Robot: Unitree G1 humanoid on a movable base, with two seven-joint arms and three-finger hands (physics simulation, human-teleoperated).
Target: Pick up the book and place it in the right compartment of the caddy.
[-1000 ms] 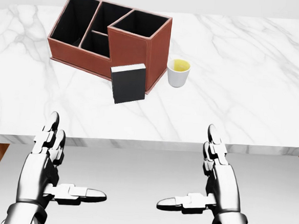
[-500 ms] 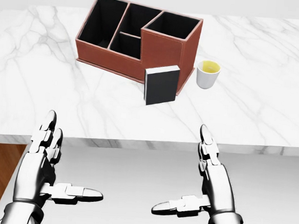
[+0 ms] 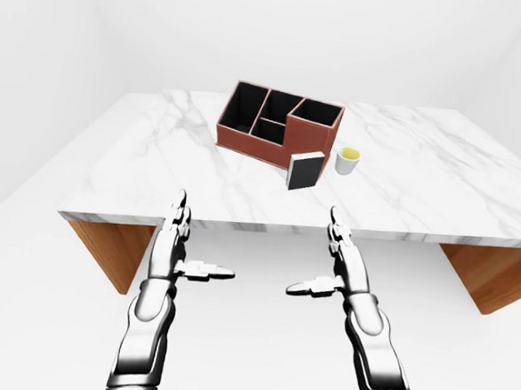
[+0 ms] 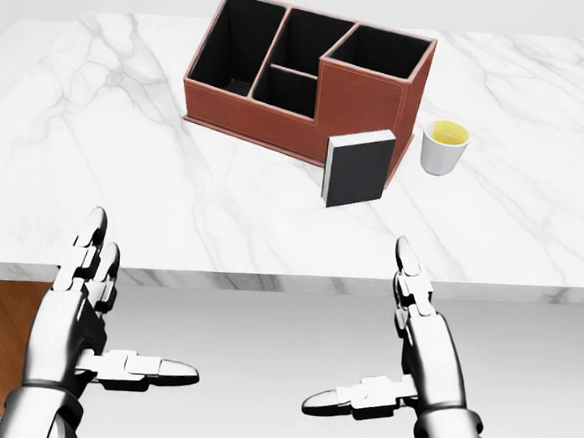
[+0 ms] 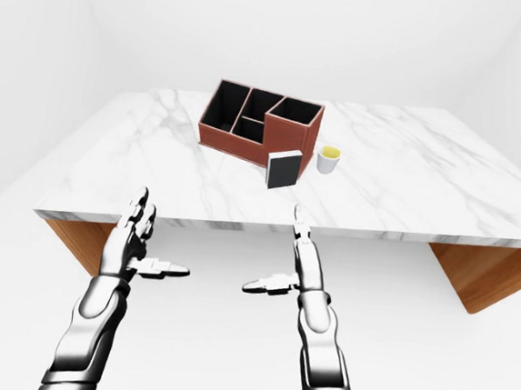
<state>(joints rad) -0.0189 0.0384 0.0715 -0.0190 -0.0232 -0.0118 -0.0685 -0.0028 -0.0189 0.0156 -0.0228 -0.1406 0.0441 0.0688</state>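
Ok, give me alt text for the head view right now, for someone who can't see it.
A dark book stands upright on a white marble table, against a brown caddy with a small cup to its right. The left hand and right hand hover open, short of the table's near edge, holding nothing.

A black book (image 4: 358, 168), a reddish-brown caddy (image 4: 279, 118) lined in black, a white cup (image 4: 443, 147) and a grey-veined white marble counter (image 4: 124, 187) are shown.
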